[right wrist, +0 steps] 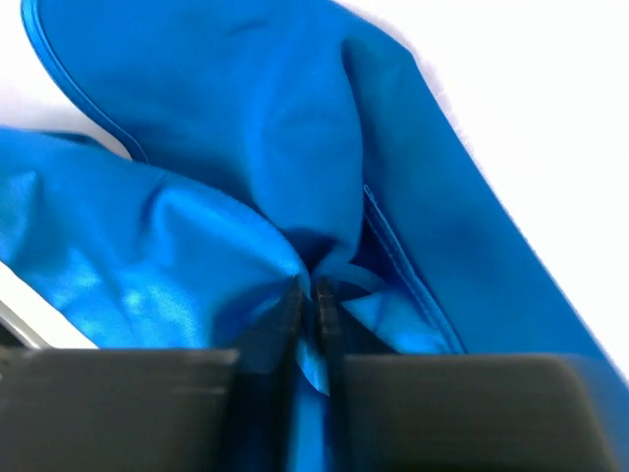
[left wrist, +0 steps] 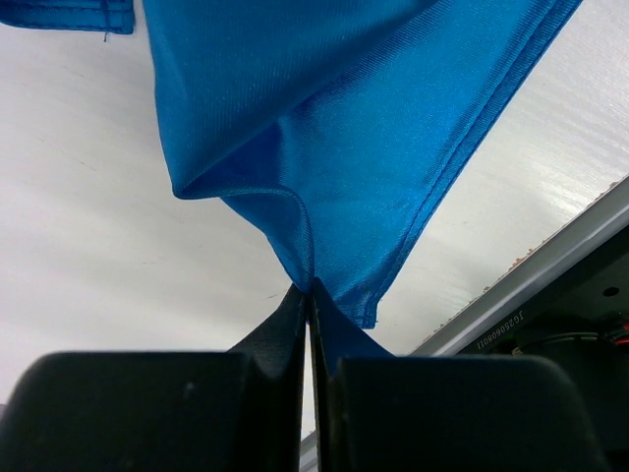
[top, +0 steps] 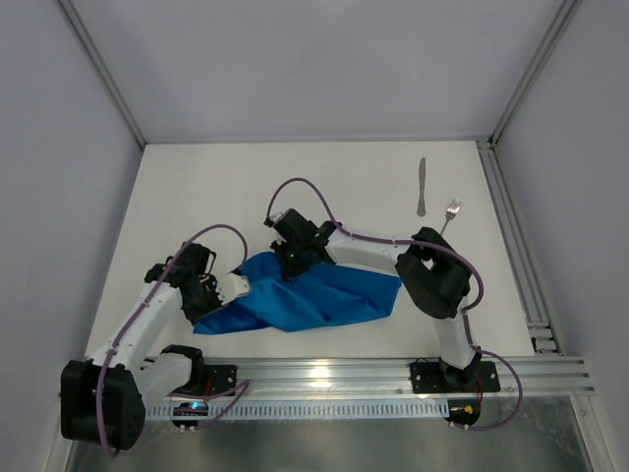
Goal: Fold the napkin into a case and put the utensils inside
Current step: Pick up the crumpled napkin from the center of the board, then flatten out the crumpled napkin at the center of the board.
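The bright blue napkin (top: 305, 295) lies crumpled near the table's front, between the two arms; it forms no case. My left gripper (top: 239, 285) is shut on the napkin's left corner (left wrist: 324, 197), the cloth pinched at its fingertips. At the napkin's upper edge my right gripper (top: 292, 258) is shut on a bunched fold of napkin (right wrist: 256, 177), with cloth showing between its jaws. The utensils lie apart at the back right: a silver knife (top: 422, 186) and, just right of it, a silver fork (top: 450, 213).
An aluminium rail (top: 393, 372) runs along the table's front edge, and shows again as the rail (left wrist: 550, 265) in the left wrist view. Another rail (top: 516, 256) lines the right side. White walls enclose the table on three sides.
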You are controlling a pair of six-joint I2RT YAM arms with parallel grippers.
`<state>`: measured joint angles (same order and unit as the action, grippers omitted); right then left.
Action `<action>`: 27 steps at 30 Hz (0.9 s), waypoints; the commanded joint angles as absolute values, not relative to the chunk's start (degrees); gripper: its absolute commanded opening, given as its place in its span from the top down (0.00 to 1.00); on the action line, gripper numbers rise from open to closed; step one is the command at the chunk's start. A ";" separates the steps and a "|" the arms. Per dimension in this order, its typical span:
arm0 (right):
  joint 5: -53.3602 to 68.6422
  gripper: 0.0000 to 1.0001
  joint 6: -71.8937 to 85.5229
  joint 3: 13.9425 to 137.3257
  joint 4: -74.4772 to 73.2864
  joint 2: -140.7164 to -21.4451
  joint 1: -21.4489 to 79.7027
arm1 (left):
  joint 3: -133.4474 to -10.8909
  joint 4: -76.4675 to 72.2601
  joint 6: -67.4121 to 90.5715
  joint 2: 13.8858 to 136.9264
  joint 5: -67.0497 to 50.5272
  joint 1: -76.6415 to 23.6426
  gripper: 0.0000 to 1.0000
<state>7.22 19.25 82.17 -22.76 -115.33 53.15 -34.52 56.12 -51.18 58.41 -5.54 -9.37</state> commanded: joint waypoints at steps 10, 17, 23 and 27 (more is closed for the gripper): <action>3.17 0.96 16.35 86.21 -22.76 -104.34 53.09 | -41.65 55.54 -43.79 55.55 -3.43 -9.58 1.00; 3.96 0.96 11.17 109.01 -22.24 -102.12 42.38 | -57.72 46.71 -35.79 60.44 8.14 -9.14 1.00; -3.16 0.96 4.84 143.02 -20.14 -113.98 32.88 | -89.60 42.89 -30.33 75.56 13.36 -8.53 1.00; -2.72 0.96 0.80 139.15 -6.27 -111.72 29.53 | -111.93 43.77 -29.53 87.68 12.57 -8.53 1.00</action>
<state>3.79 6.90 139.33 -18.85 -114.04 33.34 -103.04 39.62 -32.38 82.72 6.37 -10.04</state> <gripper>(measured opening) 0.043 0.004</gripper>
